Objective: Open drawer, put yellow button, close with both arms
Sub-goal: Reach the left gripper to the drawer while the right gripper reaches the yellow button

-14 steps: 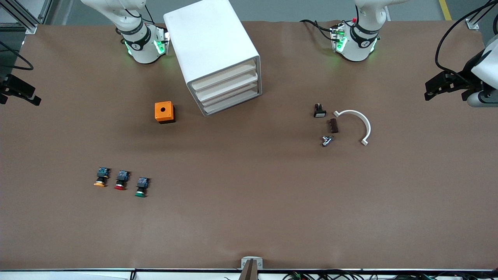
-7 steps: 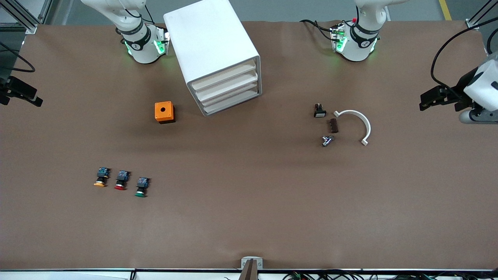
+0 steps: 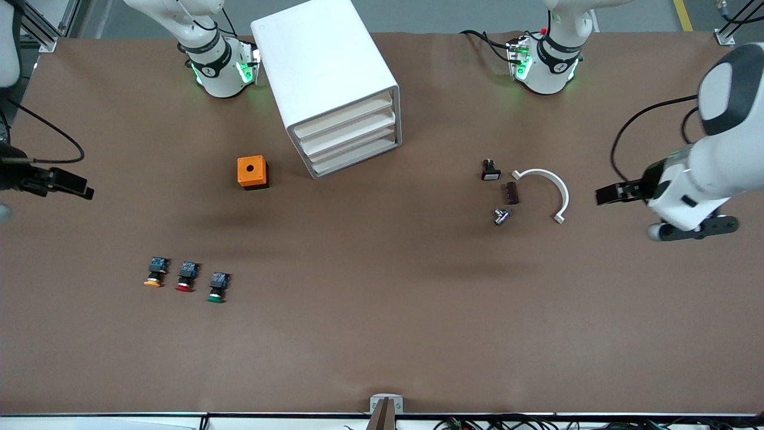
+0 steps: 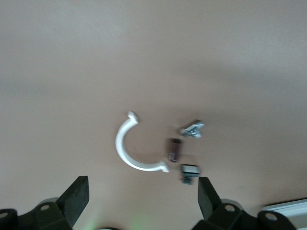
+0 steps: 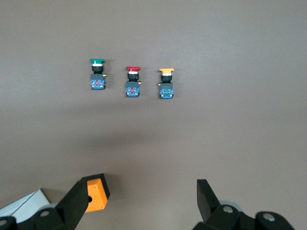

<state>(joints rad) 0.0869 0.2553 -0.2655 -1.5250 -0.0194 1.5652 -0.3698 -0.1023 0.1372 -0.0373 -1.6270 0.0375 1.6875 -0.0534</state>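
The white cabinet (image 3: 325, 71) stands near the arms' bases, and its uppermost drawer (image 3: 343, 117) is shut. The yellow button (image 3: 154, 273) (image 5: 166, 82) lies on its side on the table toward the right arm's end, in a row beside a red-capped button (image 3: 186, 276) and a green-capped one (image 3: 217, 286). My right gripper (image 3: 77, 190) (image 5: 144, 196) hangs open and empty over the table edge at the right arm's end, well apart from the buttons. My left gripper (image 3: 609, 194) (image 4: 142, 196) is open and empty over the table beside a white curved bracket (image 3: 552, 188).
An orange box with a hole (image 3: 252, 172) (image 5: 94, 194) sits beside the cabinet. Near the bracket (image 4: 129, 148) lie a small black part (image 3: 490, 171), a brown block (image 3: 512, 193) and a metal piece (image 3: 501, 215).
Both arms have swung in from the table's ends. The left gripper came toward the bracket, and the right gripper moved in over the table edge. Nothing on the table moved.
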